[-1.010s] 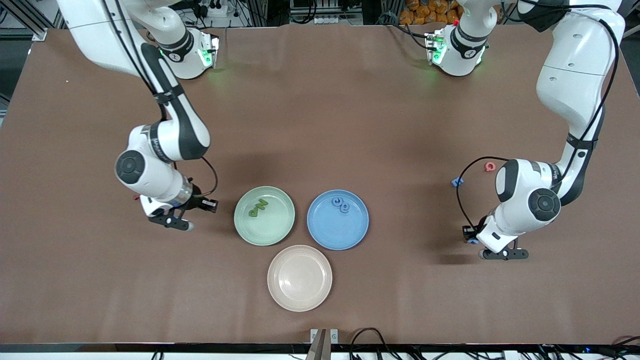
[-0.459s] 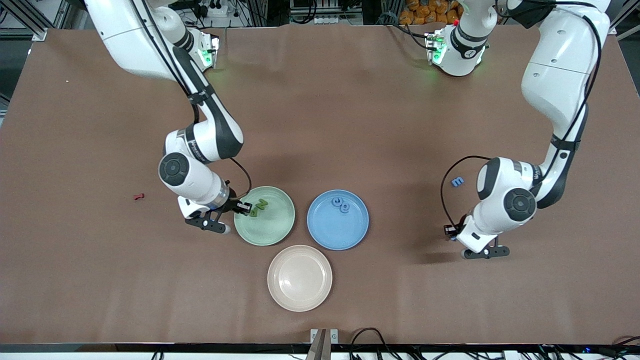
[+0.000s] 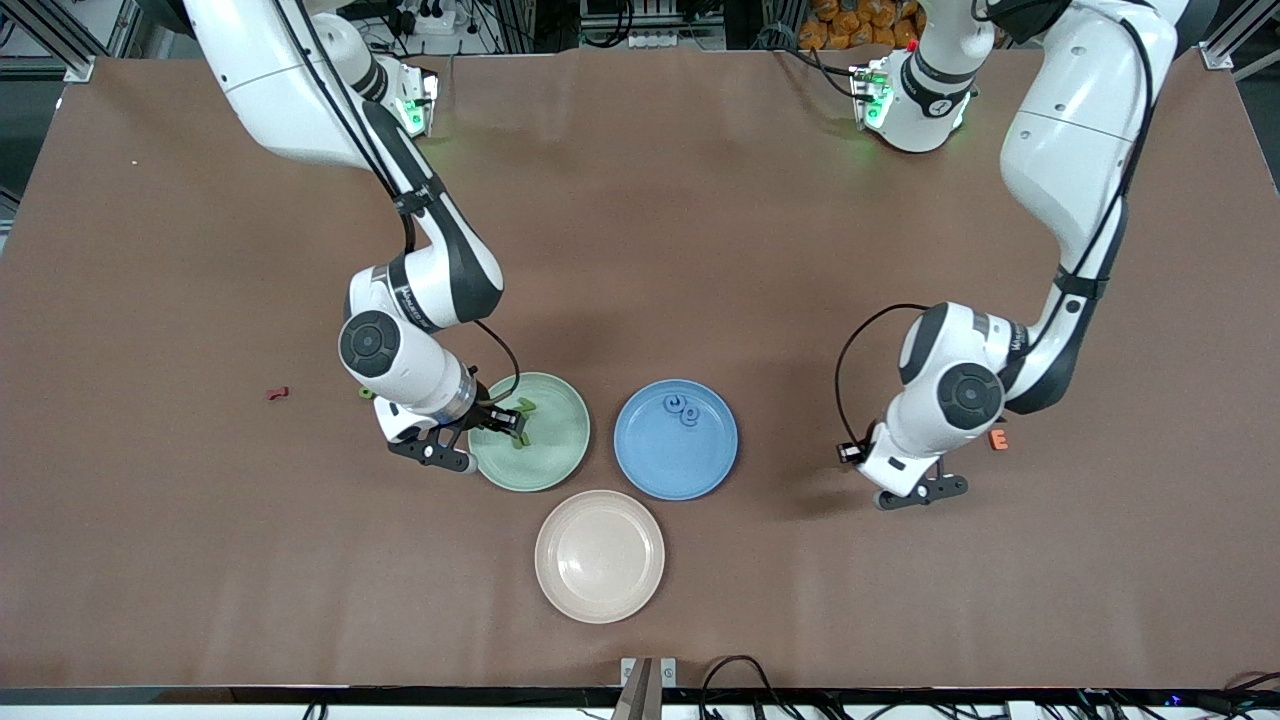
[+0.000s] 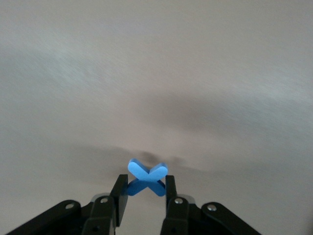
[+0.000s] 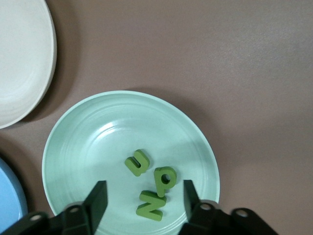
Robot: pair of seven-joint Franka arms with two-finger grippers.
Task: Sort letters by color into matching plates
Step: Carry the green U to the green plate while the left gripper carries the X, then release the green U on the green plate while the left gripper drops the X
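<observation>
My right gripper (image 5: 143, 198) (image 3: 500, 420) hangs open over the pale green plate (image 3: 550, 450) (image 5: 88, 147), nothing between its fingers. Three green letters lie in that plate below it: a U (image 5: 137, 162), a P (image 5: 165, 180) and an N (image 5: 152, 204). My left gripper (image 4: 143, 183) (image 3: 852, 455) is shut on a blue X (image 4: 147, 171), over bare table between the blue plate (image 3: 670, 465) and the left arm's end. Two rounded blue letters (image 3: 683, 408) rest in the blue plate. One small green piece (image 3: 366, 393) lies on the table beside the right arm's wrist.
A beige plate (image 3: 600, 556) (image 5: 19, 58) sits nearer the front camera than the other two plates. A small red piece (image 3: 278, 393) lies toward the right arm's end. An orange E (image 3: 998, 438) lies by the left arm's wrist.
The right gripper travelled from the table to over the green plate and opened; the U now lies there with N and P. The left arm carried the blue X toward the plates.
</observation>
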